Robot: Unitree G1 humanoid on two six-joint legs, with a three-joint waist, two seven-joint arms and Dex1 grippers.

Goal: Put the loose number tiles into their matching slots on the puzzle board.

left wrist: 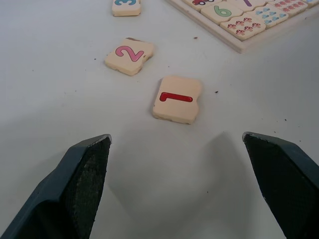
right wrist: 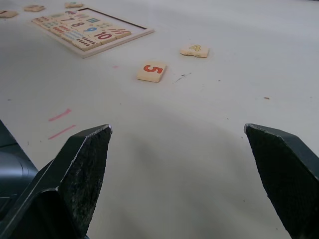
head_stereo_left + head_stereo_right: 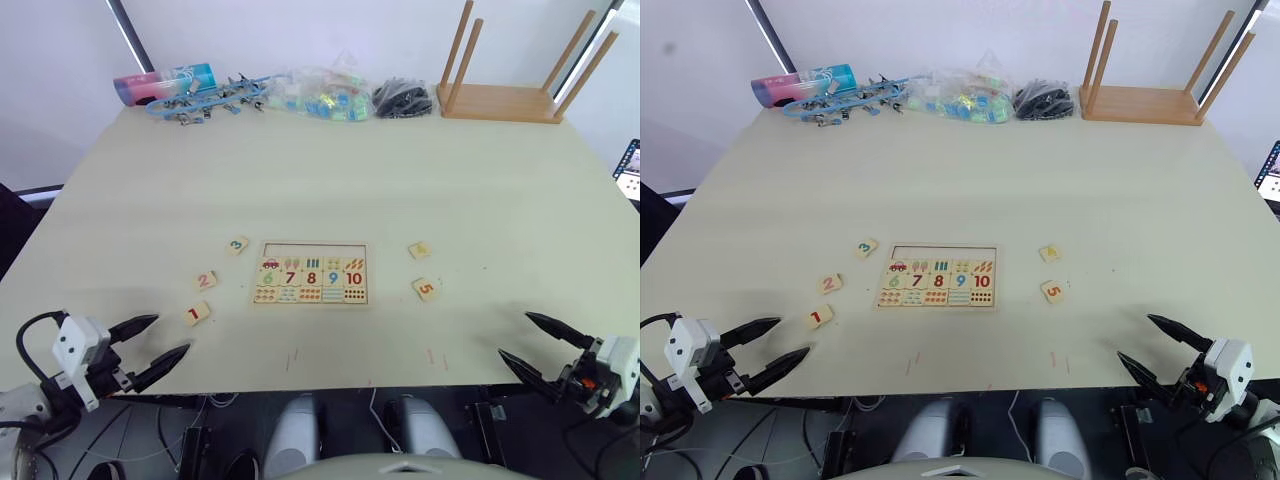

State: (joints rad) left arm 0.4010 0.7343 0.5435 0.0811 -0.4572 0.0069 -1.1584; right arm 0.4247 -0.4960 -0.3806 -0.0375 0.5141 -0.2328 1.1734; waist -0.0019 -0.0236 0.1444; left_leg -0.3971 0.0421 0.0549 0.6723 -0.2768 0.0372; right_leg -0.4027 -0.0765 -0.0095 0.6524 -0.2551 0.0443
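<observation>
The table [image 3: 330,180] looks smooth and matt. The puzzle board [image 3: 311,273] and the number tiles [image 1: 177,98] are pale wood. The end effector fingers [image 1: 84,174] are black with a rough inner face.

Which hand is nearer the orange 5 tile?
Right. The right hand is open at the near table edge, close to the orange 5 tile; the left hand, also open, is across the table near the red 1 tile.

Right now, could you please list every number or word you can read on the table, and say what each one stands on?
"1", red: loose tile.
"2", pink: loose tile.
"3", green: loose tile.
"4", yellow: loose tile.
"5", orange: loose tile.
"6", "7", "8", "9", "10": squares on the puzzle board.
Pink and blue cylinder at the far edge: print too small to read.
</observation>
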